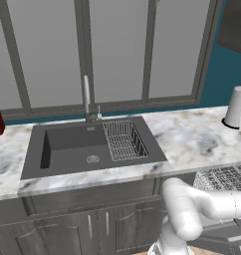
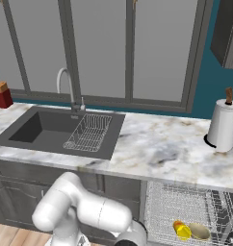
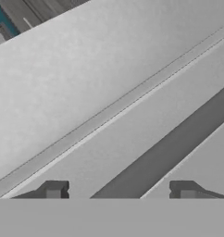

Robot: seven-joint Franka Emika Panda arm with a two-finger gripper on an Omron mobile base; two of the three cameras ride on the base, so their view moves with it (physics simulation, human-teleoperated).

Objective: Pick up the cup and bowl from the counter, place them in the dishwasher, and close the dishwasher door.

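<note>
The yellow cup point(image 2: 181, 230) and the tan bowl point(image 2: 199, 231) lie side by side in the dishwasher's silvery wire rack point(image 2: 186, 202), which is pulled out below the marbled counter point(image 2: 157, 149). The rack point(image 1: 224, 178) also shows at the lower right of the left base view, behind my white arm point(image 1: 192, 209). In the hand view, my gripper point(image 3: 118, 190) is open. Its two dark fingertips point(image 3: 53, 190) stand wide apart with nothing between them, very close to a broad flat grey panel point(image 3: 86, 83) crossed by a slanting seam, which looks like the dishwasher door.
A dark sink point(image 1: 77, 144) with a small wire basket point(image 1: 123, 141) and a faucet point(image 1: 86, 97) is set into the counter on the left. A paper towel roll point(image 2: 223, 126) stands at the right, a red block point(image 2: 0, 93) at the far left. Dark cabinet doors point(image 1: 67, 231) run below.
</note>
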